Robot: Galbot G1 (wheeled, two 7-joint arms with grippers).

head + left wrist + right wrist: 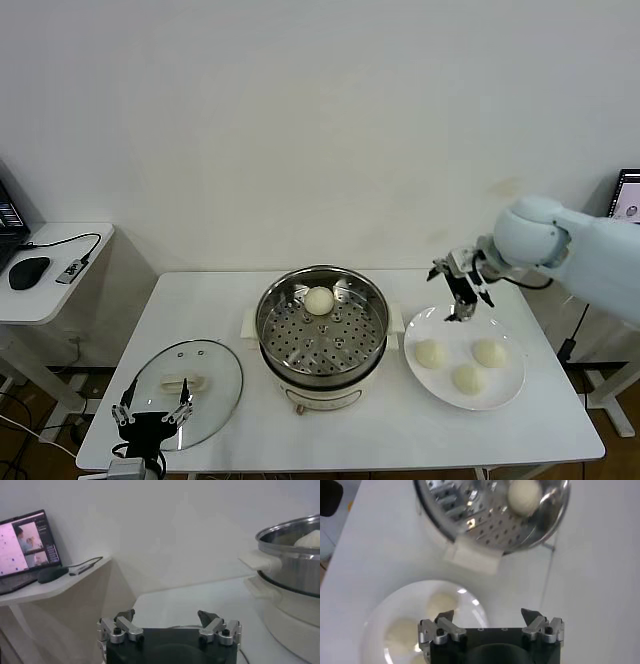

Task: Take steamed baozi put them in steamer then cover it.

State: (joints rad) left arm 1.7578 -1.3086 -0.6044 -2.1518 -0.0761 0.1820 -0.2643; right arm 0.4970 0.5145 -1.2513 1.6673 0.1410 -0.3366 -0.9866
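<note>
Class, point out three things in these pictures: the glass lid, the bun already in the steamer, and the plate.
Lid (205, 365), head view: glass beside its handle.
Bun in the steamer (319, 300), head view: its top.
Plate (418, 331), head view: bare left rim.

Four buns in all: one bun (319, 300) inside the steamer (322, 365), three buns (430, 353) (489, 352) (466, 378) on one plate (512, 386) right of the steamer; one lid (222, 388) left of it; two grippers (151, 413) (463, 297)

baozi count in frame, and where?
4. One baozi sits on the perforated tray inside the steamer; three baozi lie on the white plate at its right. None appear hidden.
</note>
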